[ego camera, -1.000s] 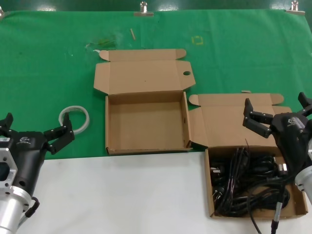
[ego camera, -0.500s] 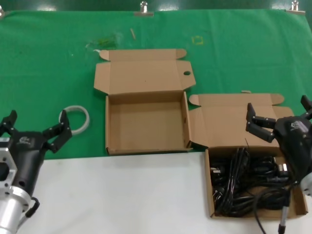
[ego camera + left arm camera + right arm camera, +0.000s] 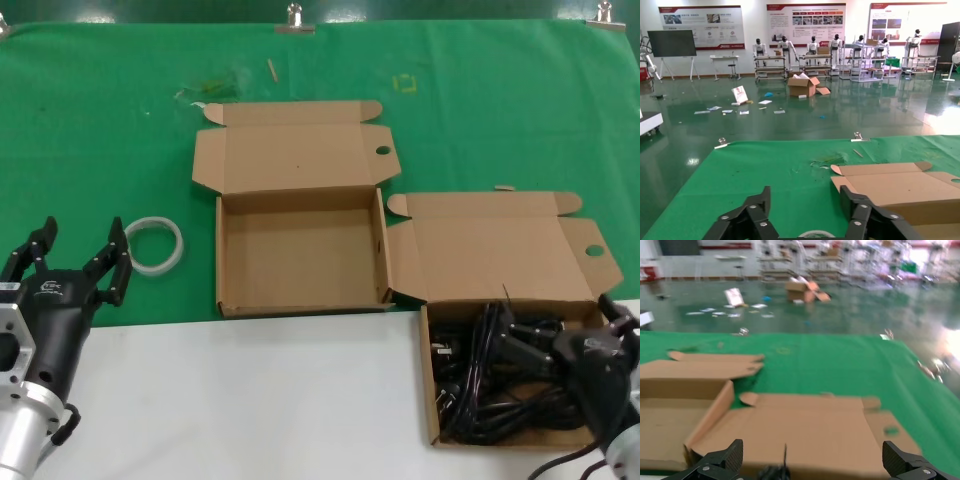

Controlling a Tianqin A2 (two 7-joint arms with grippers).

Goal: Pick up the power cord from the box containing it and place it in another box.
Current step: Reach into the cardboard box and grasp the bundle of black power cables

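Note:
The box containing the power cord (image 3: 432, 400) stands at the right, its lid (image 3: 490, 245) raised. Inside lies a tangle of black cables (image 3: 485, 385); I cannot single out the power cord among them. My right gripper (image 3: 565, 325) hangs low over the tangle's right side, wide open and empty. In the right wrist view the right gripper (image 3: 812, 467) frames the lid (image 3: 800, 430) and a cable tip (image 3: 772, 472). The other box (image 3: 300, 250) sits open and empty in the middle. My left gripper (image 3: 78, 258) is closing at the far left.
A white tape ring (image 3: 180, 247) lies on the green cloth (image 3: 100, 150) beside the left gripper's fingers; it also shows as a white ring (image 3: 815, 234) in the left wrist view. A white surface (image 3: 250, 400) covers the near side. Metal clips (image 3: 294, 18) hold the cloth's far edge.
My right gripper has dropped from in front of the lid down to the cables in the right box. My left gripper has partly closed, its fingers now pointing farther away.

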